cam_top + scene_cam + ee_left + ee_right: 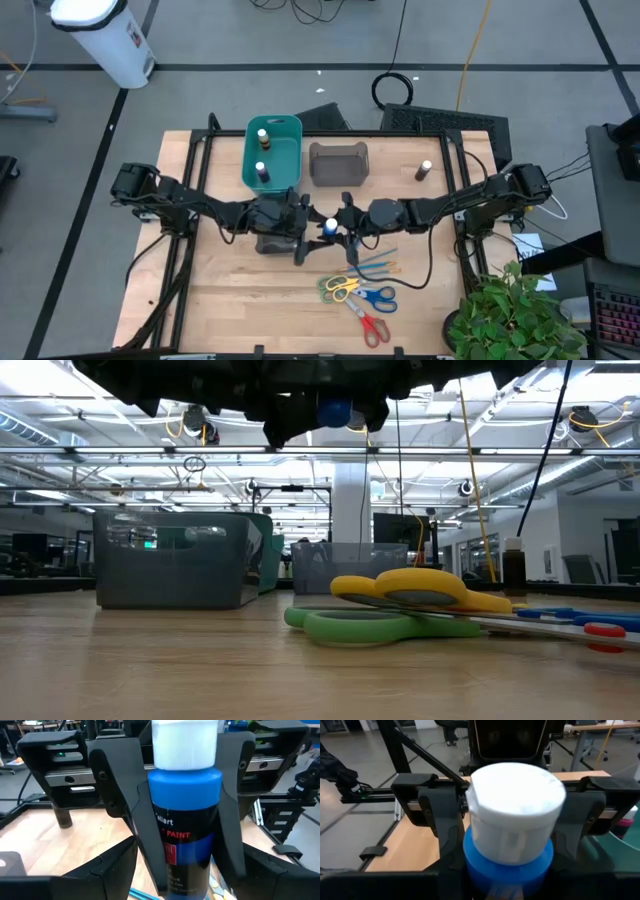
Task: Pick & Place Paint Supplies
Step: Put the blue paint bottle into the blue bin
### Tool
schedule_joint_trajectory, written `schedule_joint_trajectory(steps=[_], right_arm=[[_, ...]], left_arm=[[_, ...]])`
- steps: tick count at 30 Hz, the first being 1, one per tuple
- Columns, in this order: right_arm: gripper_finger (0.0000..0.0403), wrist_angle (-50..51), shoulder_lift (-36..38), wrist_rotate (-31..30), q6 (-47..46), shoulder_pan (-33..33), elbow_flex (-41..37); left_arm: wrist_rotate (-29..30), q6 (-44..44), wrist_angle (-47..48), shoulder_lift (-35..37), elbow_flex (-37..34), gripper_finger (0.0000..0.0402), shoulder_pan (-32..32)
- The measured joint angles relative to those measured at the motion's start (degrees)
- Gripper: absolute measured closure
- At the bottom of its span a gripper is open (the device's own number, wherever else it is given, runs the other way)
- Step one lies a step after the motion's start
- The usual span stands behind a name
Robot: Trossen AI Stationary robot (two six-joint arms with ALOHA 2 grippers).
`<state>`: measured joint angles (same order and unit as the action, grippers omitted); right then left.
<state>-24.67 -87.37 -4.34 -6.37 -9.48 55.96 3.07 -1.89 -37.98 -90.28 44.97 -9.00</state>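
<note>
— How will the blue paint bottle [185,820] handle?
— Likely light and stiff. Smooth plastic, probably slippery. Ribbed white cap [512,802] looks grippier, yet the straight body seems the safer hold.
— Where now?
— Raised above the surface [250,300], mid-table, between both arms, just in front of the grey bin [338,163].
— Right hand [512,827]?
— Partly closed, clamped on the bottle just under the cap.
— Left hand [187,870]?
— Spread wide, fingers [120,790] flanking the body; contact hard to confirm, so no firm grip judged.
— Risk?
— Possibly slipping during a handover.
</note>
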Motion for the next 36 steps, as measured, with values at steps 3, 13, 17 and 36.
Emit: schedule_joint_trajectory(steps=[3,13,17,36], right_arm=[[0.0290,-0.99,0.00,0.01,0.00,-0.02,-0.02],[0.0285,-1.20,0.00,-0.02,0.17,-0.02,-0.04],[0.0271,-0.70,1.08,0.07,1.68,-0.03,-0.07],[0.0209,-7.75,20.64,-10.42,4.96,-2.29,-18.02]], left_arm=[[0.04,0.35,-0.31,0.02,0.00,0.0128,-0.12],[-0.02,0.67,0.08,0.02,-0.10,0.0228,-0.12],[-1.82,0.60,-0.28,0.07,-0.12,0.0285,-0.05],[0.18,6.31,-4.41,0.11,-0.13,0.0287,0.66]])
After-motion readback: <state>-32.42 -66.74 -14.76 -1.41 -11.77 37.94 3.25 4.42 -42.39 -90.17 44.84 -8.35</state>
